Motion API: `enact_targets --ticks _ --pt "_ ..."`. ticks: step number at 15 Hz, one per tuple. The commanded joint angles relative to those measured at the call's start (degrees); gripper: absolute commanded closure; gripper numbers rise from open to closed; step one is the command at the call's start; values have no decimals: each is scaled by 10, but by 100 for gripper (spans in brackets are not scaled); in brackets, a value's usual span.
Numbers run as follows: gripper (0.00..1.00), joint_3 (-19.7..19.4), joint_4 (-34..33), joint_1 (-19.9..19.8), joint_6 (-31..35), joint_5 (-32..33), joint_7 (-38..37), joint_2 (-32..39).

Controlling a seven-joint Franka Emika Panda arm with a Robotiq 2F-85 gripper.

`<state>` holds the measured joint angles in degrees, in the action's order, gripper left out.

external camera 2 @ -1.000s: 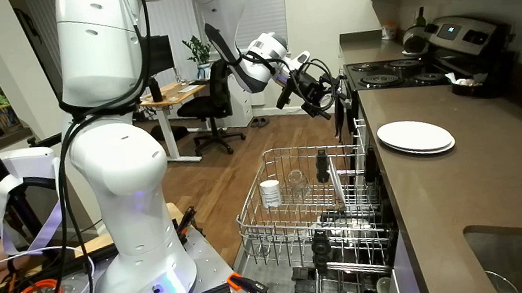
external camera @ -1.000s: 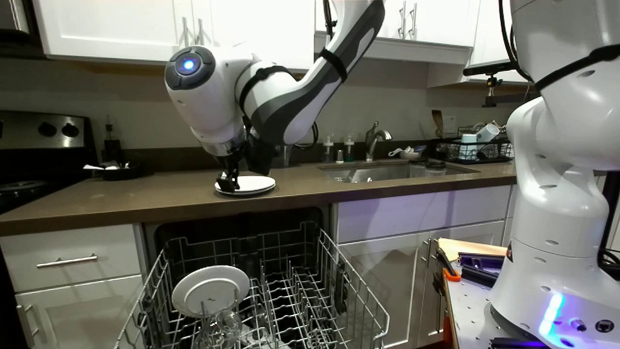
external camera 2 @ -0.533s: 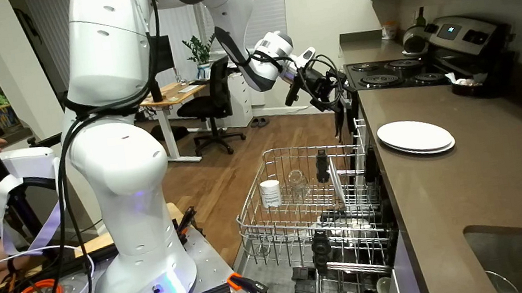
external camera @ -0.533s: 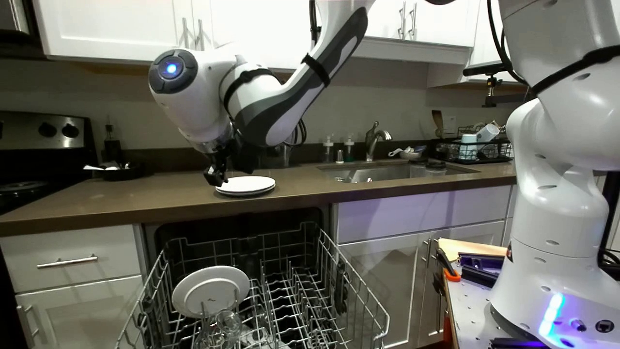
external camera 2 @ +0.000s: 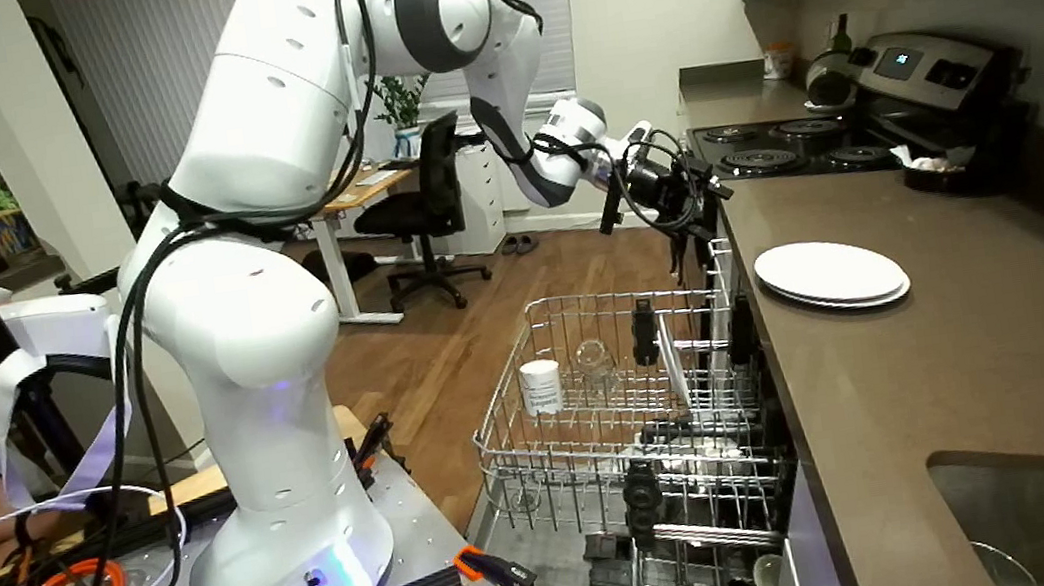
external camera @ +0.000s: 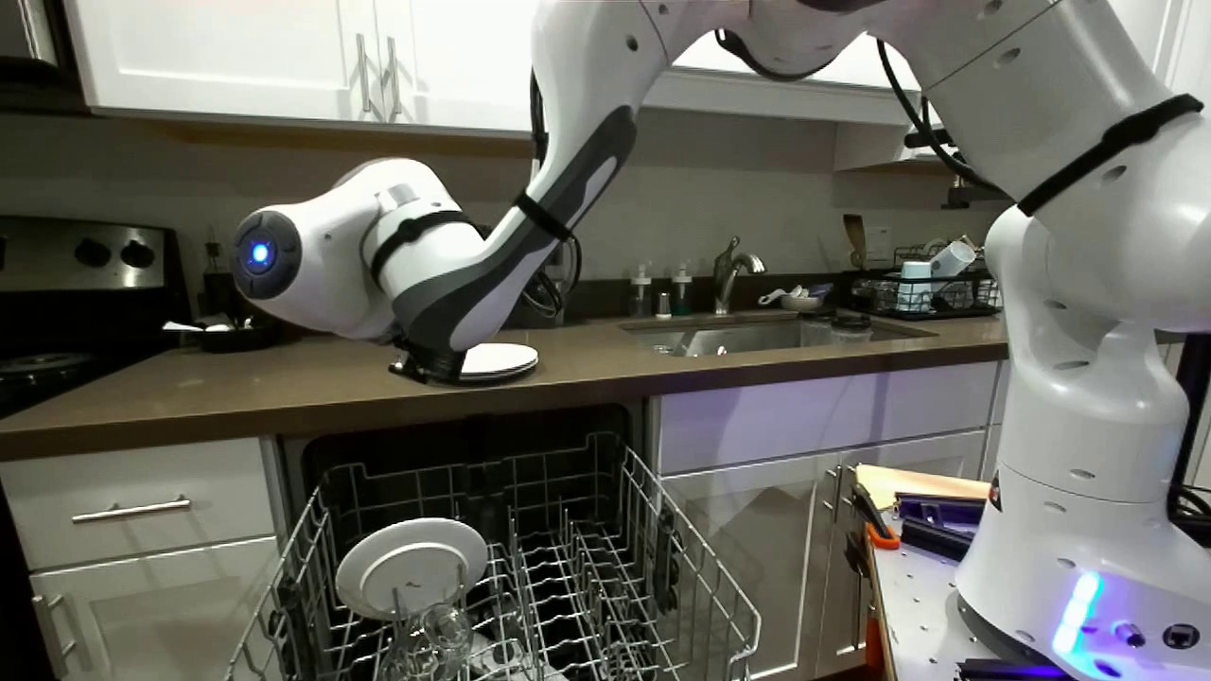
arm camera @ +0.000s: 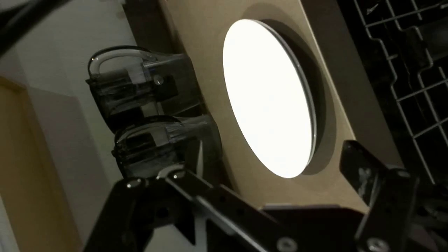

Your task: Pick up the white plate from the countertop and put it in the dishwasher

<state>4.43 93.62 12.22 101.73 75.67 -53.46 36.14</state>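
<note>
The round white plate (external camera: 501, 359) lies flat on the brown countertop (external camera: 236, 390). A second dish edge shows directly beneath it, so it sits on a stack. It also shows in an exterior view (external camera 2: 832, 270) and in the wrist view (arm camera: 269, 98). My gripper (arm camera: 274, 159) is open and empty, with the plate ahead of and between its fingers, apart from it. In an exterior view the gripper (external camera 2: 706, 198) hovers near the counter's front edge, toward the stove side. In an exterior view the forearm partly hides the plate. The dishwasher (external camera: 558, 430) is open below the counter, rack pulled out.
A white dish with a ringed centre (external camera: 416, 567) stands in the rack, with clear glasses (external camera: 430, 643) and a white mug (external camera 2: 541, 387). Clear pitchers (arm camera: 168, 147) stand behind the plate by the wall. A black pan (external camera: 227, 336) and stove (external camera 2: 780, 143) are beyond. A sink (external camera: 757, 336) is opposite.
The arm has reached further toward the stove side and lowered. The wrist has tilted somewhat closer to level, and the gripper has shifted toward the counter. The plate has not moved.
</note>
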Motion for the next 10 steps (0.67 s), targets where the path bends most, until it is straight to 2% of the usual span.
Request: enact_targets --ticks 1,10 --pt "0 -4 -62 -10 -33 -36 48 39" --pt "0 -18 -107 -51 0 -87 238 59"
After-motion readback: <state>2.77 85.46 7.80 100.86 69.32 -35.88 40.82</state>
